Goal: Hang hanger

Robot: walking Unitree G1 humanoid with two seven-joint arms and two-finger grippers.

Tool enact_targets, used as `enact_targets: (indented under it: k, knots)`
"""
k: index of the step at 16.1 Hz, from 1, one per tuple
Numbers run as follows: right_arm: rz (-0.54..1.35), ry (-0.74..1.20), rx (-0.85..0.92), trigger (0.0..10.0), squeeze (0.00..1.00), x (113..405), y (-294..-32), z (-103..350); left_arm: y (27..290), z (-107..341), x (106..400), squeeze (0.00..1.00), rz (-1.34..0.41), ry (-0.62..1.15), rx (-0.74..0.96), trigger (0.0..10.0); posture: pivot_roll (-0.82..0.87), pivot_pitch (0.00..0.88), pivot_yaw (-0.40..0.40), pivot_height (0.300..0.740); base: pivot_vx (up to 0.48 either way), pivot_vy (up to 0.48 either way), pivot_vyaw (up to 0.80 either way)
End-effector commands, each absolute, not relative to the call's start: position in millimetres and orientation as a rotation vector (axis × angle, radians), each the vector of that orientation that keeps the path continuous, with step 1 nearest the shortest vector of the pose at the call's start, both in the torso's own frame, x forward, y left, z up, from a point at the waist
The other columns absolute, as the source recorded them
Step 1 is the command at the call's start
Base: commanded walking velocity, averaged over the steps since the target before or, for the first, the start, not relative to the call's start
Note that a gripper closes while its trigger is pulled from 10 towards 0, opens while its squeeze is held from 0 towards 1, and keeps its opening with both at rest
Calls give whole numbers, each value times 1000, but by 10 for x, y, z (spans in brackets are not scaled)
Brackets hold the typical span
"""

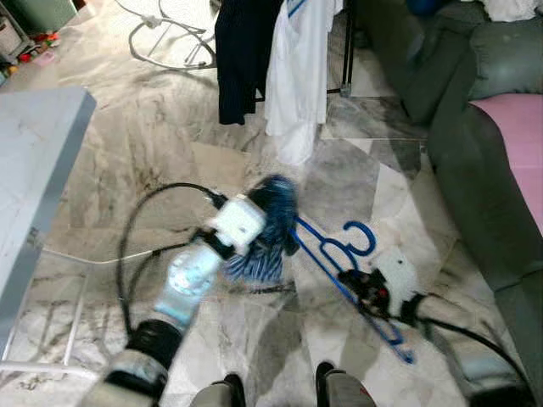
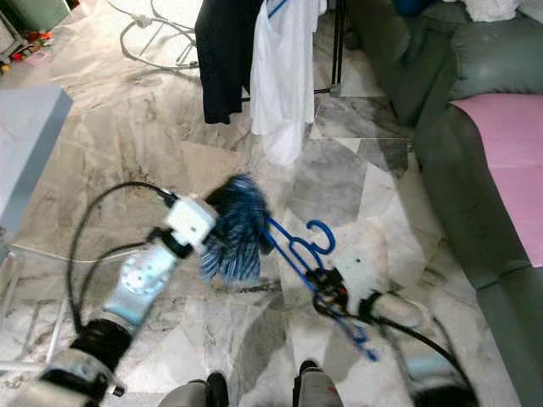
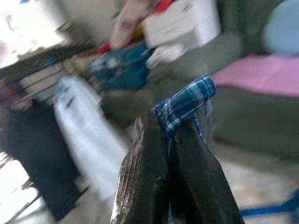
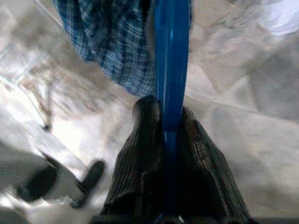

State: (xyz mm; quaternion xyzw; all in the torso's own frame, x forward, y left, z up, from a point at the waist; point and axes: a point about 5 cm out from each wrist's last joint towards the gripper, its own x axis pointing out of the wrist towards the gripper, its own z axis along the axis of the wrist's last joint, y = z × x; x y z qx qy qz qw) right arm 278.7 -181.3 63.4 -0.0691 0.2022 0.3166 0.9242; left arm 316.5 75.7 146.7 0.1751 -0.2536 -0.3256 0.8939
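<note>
A: Where's the work?

B: Rack w/ hung clothes (image 1: 280, 68) far centre. Plaid cloth (image 1: 270, 227) mid-floor, pinched by my left gripper (image 3: 169, 135). Blue hanger (image 1: 339, 267) just right of it, clamped in my right gripper (image 4: 171, 126).

A: Step?

B: Dressing the hanger, prob. Next: thread it in, then carry to the rack.

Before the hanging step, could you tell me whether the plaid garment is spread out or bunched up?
Bunched: the plaid garment hangs crumpled, pinched by the left gripper, beside the blue hanger.

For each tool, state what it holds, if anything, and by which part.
The right tool is shut on the blue hanger, gripping its shoulder. The left tool pinches a fold of the blue plaid cloth.
</note>
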Motion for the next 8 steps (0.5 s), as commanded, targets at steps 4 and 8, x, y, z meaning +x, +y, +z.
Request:
enact_targets:
  k: [4, 8]
  knots:
    - [406, 383, 58, 10000, 0, 3051, -1958, 634, 577, 1578, 2983, 0, -793, -587, 310, 10000, -217, 252, 93, 740, 0, 0, 0]
    - [170, 312, 229, 10000, 0, 3233, -2234, 788, 708, 1429, 2965, 0, -777, -519, 333, 10000, -214, 251, 93, 740, 0, 0, 0]
